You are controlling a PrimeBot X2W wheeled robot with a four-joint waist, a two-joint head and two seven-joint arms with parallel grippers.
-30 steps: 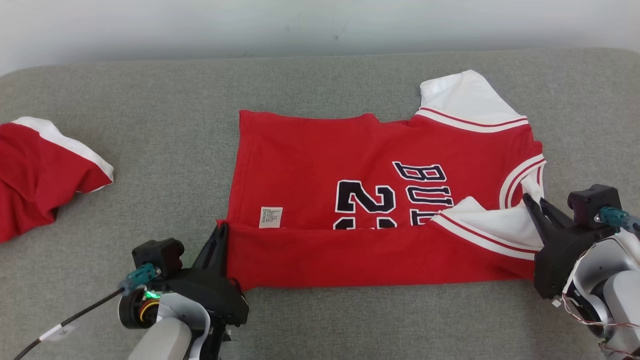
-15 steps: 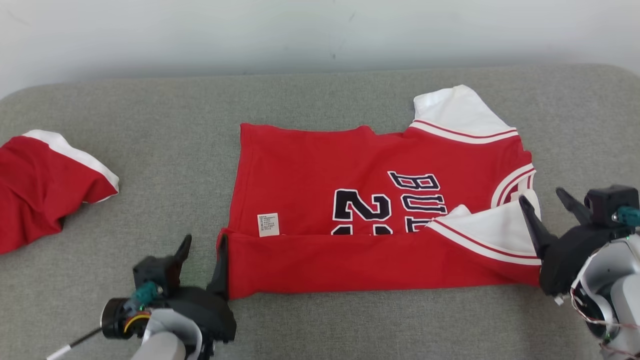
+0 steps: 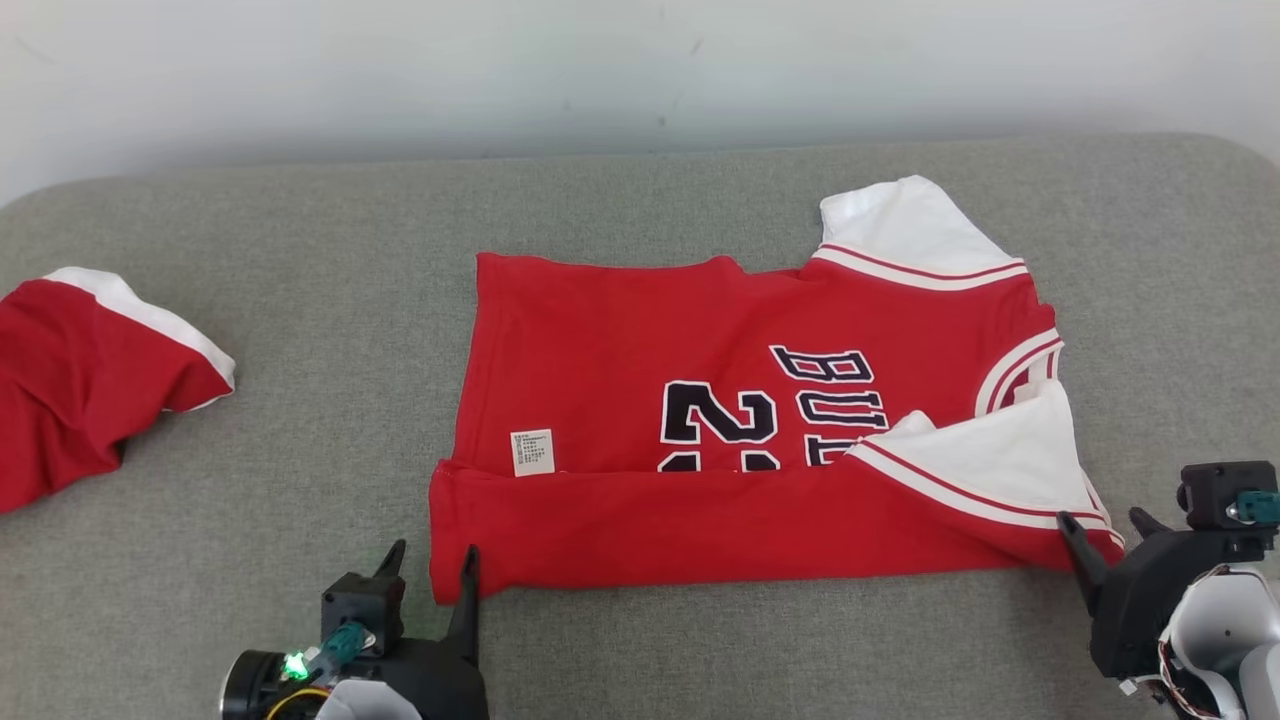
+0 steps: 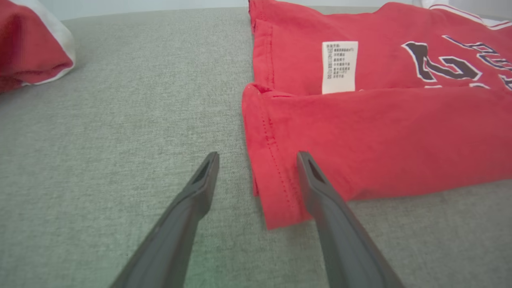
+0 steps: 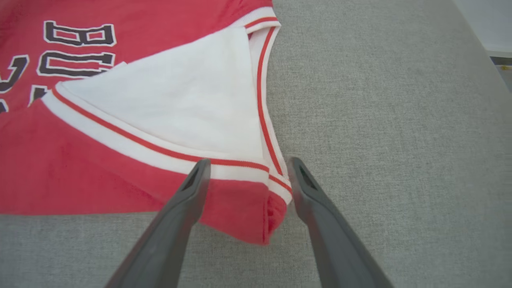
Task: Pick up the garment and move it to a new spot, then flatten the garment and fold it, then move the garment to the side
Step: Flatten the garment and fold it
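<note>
A red basketball jersey, the garment, lies flat on the grey padded surface, white sleeves at the right and its near strip folded up over the dark lettering. My left gripper stands open at the folded strip's lower left corner; that corner lies loose between the fingers. My right gripper is open at the lower right corner, by the folded white sleeve. The jersey's red corner lies between those fingers, not pinched.
A second red and white garment lies bunched at the left edge of the surface. A pale wall runs behind the surface's far edge. The surface's rounded far right corner is well away from my right gripper.
Both grippers have opened and let go of the folded strip's corners, then drawn back toward me. The strip stays folded. The head view shifted slightly.
</note>
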